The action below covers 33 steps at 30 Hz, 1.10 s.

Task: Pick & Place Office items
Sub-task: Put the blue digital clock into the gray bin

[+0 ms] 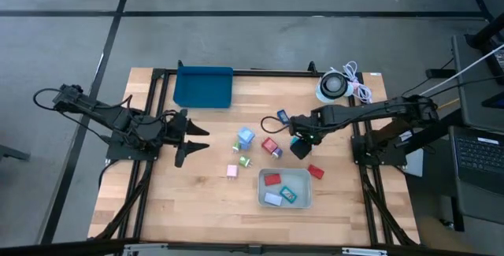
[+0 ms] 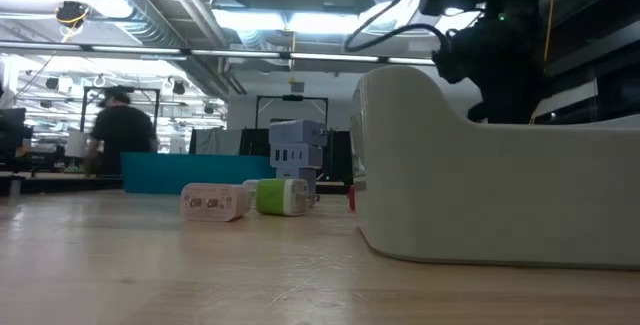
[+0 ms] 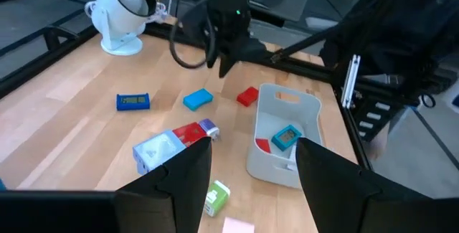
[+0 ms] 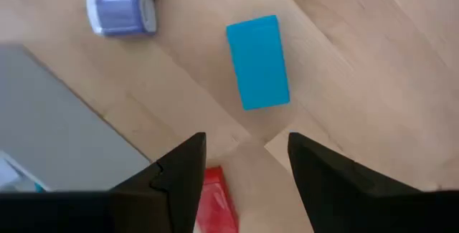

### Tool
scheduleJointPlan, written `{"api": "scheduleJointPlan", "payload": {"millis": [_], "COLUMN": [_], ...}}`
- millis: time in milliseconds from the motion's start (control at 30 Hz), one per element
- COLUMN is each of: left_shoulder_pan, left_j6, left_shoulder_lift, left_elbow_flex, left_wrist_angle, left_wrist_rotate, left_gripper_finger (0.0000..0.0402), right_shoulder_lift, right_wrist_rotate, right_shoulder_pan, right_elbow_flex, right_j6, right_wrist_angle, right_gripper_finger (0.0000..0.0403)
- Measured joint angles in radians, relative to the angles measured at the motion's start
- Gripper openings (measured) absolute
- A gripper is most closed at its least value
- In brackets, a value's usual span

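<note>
A smooth light blue block (image 4: 258, 62), rectangular, lies flat on the pale wood-grain desk (image 1: 197, 201), its long axis running roughly away from the right tool (image 4: 244, 154), whose dark fingers hang open just above it. A red block (image 4: 219, 204) lies near the fingertips. The grey rounded bin (image 1: 285, 188) beside them holds red, white and what looks like teal pieces. The left tool (image 1: 195, 137) waits open near the desk's left edge, bare wood around it.
</note>
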Motion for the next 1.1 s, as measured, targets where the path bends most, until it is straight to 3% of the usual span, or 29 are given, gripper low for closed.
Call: {"api": "scheduleJointPlan", "payload": {"millis": [167,400,767,1100], "left_shoulder_pan": [0.003,0.003,0.009,0.048], "left_j6": [-0.033,-0.116,-0.185,-0.209], "left_shoulder_lift": [0.001,0.004,0.006,0.006], "left_elbow_flex": [0.0,0.0,0.0,0.0], "left_wrist_angle": [0.016,0.034,0.091,0.118], "left_wrist_rotate": [-0.038,-0.067,-0.098,-0.097], "left_gripper_finger": [0.0198,0.0198,0.0198,0.0198], "right_shoulder_lift": [0.034,0.08,0.153,0.153], "right_wrist_rotate": [0.025,0.073,0.055,0.026], "right_shoulder_pan": [-0.007,-0.04,-0.081,-0.077], "right_elbow_flex": [-0.004,-0.004,-0.068,-0.113], "right_j6": [-0.146,-0.232,-0.211,-0.247], "right_wrist_angle": [0.017,0.127,0.142,0.214], "right_gripper_finger": [0.0204,0.0209,0.0329,0.0333]}}
